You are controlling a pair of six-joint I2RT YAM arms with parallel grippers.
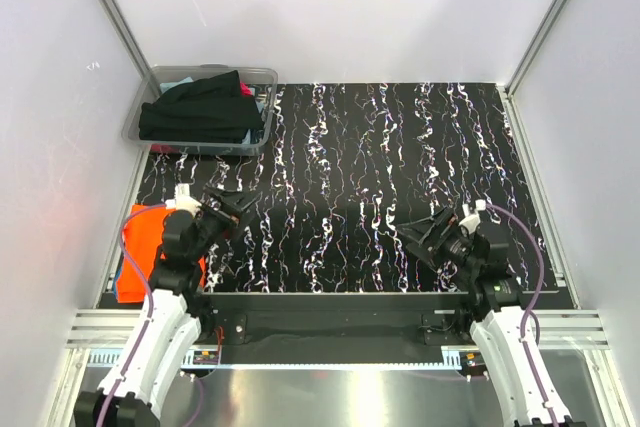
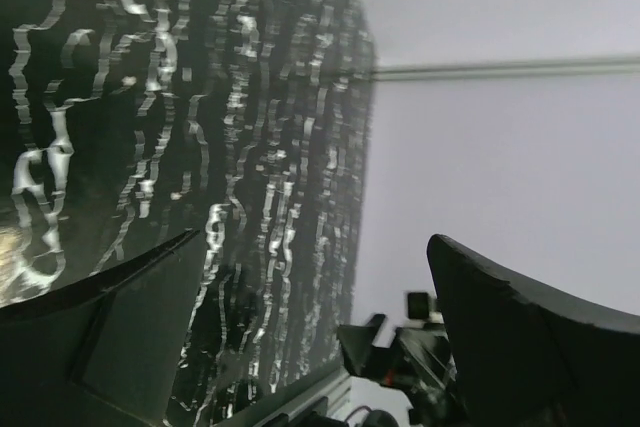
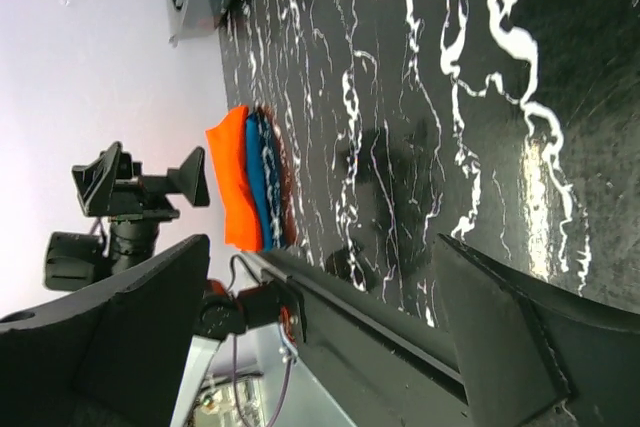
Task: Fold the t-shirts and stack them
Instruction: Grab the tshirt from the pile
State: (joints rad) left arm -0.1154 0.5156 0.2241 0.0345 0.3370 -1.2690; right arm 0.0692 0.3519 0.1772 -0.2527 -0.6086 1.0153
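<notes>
A folded orange t-shirt point(image 1: 148, 237) lies on a folded blue one point(image 1: 126, 285) at the table's near left edge. The stack also shows in the right wrist view point(image 3: 240, 187). A large black t-shirt point(image 1: 200, 109) is heaped in the clear bin point(image 1: 262, 75) at the back left, with a bit of pink cloth point(image 1: 245, 90) and pale blue cloth point(image 1: 178, 81) beside it. My left gripper point(image 1: 226, 209) point(image 2: 315, 247) is open and empty, just right of the stack. My right gripper point(image 1: 420, 234) point(image 3: 320, 247) is open and empty at the near right.
The table top point(image 1: 380, 167) is black with white marbling. White walls close the left, back and right sides. A metal rail point(image 1: 330, 332) runs along the near edge. The right arm's gripper shows in the left wrist view point(image 2: 400, 347).
</notes>
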